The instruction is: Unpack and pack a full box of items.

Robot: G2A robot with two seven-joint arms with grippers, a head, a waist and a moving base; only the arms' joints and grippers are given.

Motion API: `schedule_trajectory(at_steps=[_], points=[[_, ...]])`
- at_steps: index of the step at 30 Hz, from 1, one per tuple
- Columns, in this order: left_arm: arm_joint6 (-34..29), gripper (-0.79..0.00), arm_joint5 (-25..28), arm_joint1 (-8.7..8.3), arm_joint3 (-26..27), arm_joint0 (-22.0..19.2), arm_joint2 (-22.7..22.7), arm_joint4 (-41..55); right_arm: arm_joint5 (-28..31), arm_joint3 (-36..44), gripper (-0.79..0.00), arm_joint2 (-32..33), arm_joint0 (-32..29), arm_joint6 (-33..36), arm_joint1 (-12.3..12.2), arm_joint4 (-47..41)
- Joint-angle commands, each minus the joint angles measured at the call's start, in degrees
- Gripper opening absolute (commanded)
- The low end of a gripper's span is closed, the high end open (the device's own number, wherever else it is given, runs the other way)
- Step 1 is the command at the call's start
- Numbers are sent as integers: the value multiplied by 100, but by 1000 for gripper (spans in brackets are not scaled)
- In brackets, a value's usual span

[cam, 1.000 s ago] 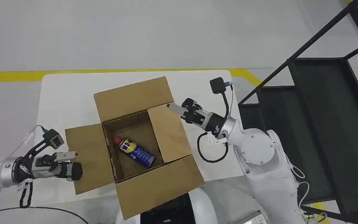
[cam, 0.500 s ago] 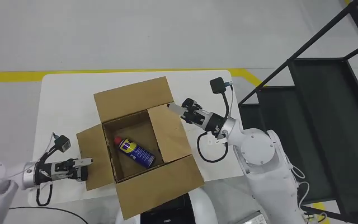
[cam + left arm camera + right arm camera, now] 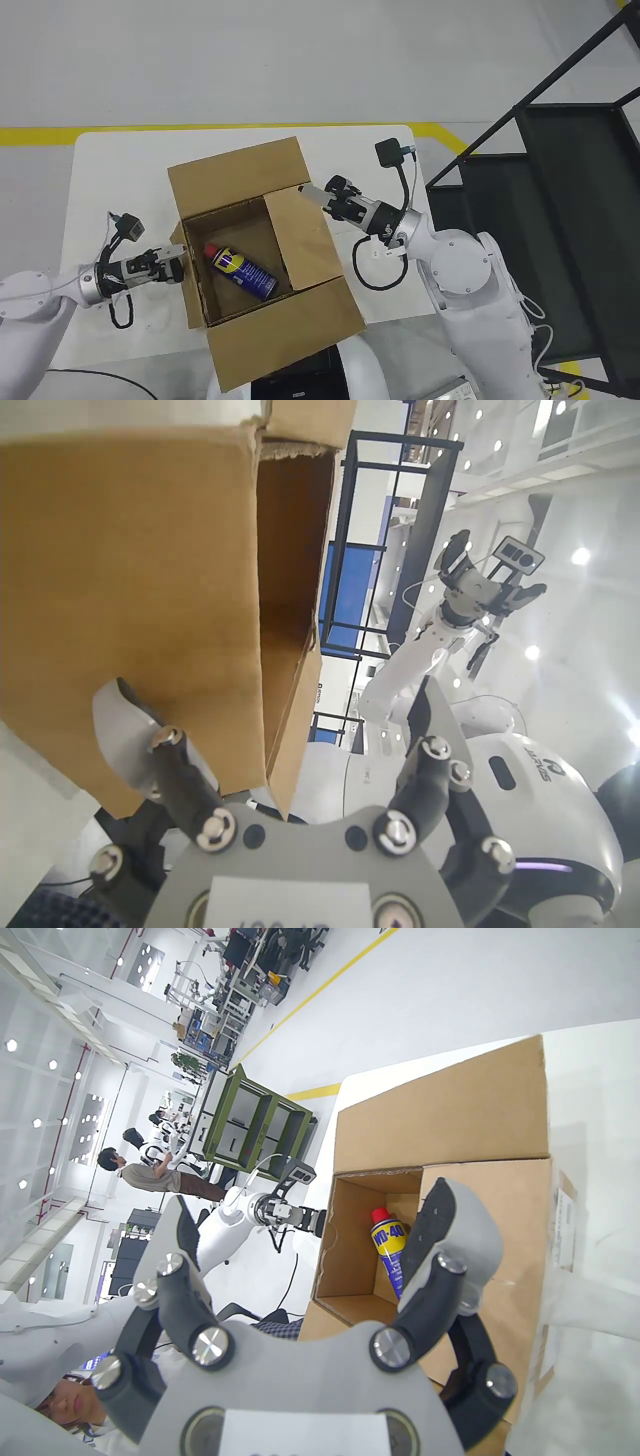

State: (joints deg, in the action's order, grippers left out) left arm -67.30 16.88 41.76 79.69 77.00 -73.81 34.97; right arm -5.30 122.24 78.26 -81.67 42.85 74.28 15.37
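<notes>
cardboard box mid-tabletop looks light, floppy; slick can inside, i'd grab mid-body. left gripper, right gripper both spread apart.

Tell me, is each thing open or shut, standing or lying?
Brown cardboard box: open, left flap angled down.
Blue-and-yellow spray can with red cap: lying on its side inside the box.
Left gripper: fingers open, at the left flap.
Right gripper: fingers open, over the right flap.
</notes>
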Motion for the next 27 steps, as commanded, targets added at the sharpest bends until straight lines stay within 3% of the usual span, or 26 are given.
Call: schedule_trajectory(at_steps=[1, 17, 22, 27], points=[[66, 0, 54, 67, -106, -183, 186, 26, 0, 0, 0, 0, 0, 0, 0, 0], [417, 0, 462, 572, -1264, -1589, 1035, 368, 0, 0, 0, 0, 0, 0, 0, 0], [20, 0, 535, 564, -1464, -1793, 728, 782, 0, 0, 0, 0, 0, 0, 0, 0], [-668, 0, 388, 415, -1124, -1666, 50, 1253, 0, 0, 0, 0, 0, 0, 0, 0]])
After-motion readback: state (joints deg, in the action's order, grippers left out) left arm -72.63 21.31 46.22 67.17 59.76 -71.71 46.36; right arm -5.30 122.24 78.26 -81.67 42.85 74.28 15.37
